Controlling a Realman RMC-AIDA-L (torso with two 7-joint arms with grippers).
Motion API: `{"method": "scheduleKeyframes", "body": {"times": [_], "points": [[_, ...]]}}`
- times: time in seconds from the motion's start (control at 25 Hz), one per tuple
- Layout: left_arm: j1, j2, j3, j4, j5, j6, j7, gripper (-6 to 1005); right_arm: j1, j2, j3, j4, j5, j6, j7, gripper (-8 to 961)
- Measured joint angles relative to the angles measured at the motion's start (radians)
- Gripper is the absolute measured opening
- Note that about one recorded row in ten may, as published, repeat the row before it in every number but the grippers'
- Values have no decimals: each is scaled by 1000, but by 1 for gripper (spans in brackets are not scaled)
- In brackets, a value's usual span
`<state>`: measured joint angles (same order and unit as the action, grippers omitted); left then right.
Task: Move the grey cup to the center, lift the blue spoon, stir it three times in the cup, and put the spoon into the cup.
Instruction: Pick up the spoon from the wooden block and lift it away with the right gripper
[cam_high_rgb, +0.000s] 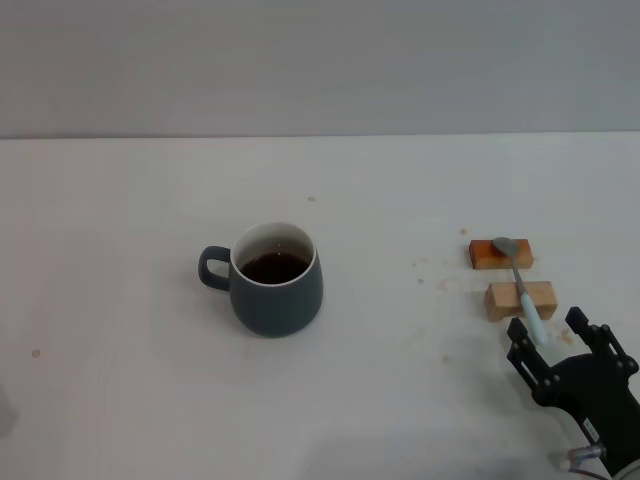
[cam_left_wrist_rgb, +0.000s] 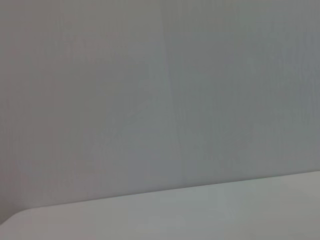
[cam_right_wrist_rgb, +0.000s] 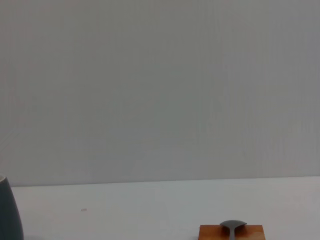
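Note:
The grey cup (cam_high_rgb: 275, 280) stands upright on the white table (cam_high_rgb: 120, 220), left of the middle, its handle pointing left and dark brown liquid inside. Its side also shows in the right wrist view (cam_right_wrist_rgb: 7, 212). The blue spoon (cam_high_rgb: 523, 287) lies across two wooden blocks at the right, metal bowl on the far block (cam_high_rgb: 500, 254), pale handle over the near block (cam_high_rgb: 520, 300). My right gripper (cam_high_rgb: 547, 325) is open near the table's front right, its fingers either side of the handle's end. The spoon's bowl (cam_right_wrist_rgb: 232, 226) shows in the right wrist view. The left gripper is out of view.
Small crumbs or specks lie on the table left of the blocks (cam_high_rgb: 425, 275). A grey wall (cam_high_rgb: 320, 60) rises behind the table's far edge. The left wrist view shows only wall and a strip of table (cam_left_wrist_rgb: 200, 215).

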<state>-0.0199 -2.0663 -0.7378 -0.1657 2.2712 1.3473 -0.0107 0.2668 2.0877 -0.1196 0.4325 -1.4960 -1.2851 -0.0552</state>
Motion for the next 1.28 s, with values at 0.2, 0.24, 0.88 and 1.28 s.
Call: {"method": "scheduleKeyframes", "body": {"times": [0.2, 0.24, 0.88, 1.28], "points": [[0, 0, 0, 0, -1, 2, 0, -2, 0, 0, 0, 0, 2, 0, 0, 696], [0, 0, 0, 0, -1, 2, 0, -2, 0, 0, 0, 0, 3, 0, 0, 693], [1, 1, 0, 0, 0, 3, 0, -2, 10, 0, -3, 0, -2, 26, 0, 679], [0, 2, 0, 6, 2, 3, 0, -2, 11, 0, -4, -2, -3, 27, 0, 553]]}}
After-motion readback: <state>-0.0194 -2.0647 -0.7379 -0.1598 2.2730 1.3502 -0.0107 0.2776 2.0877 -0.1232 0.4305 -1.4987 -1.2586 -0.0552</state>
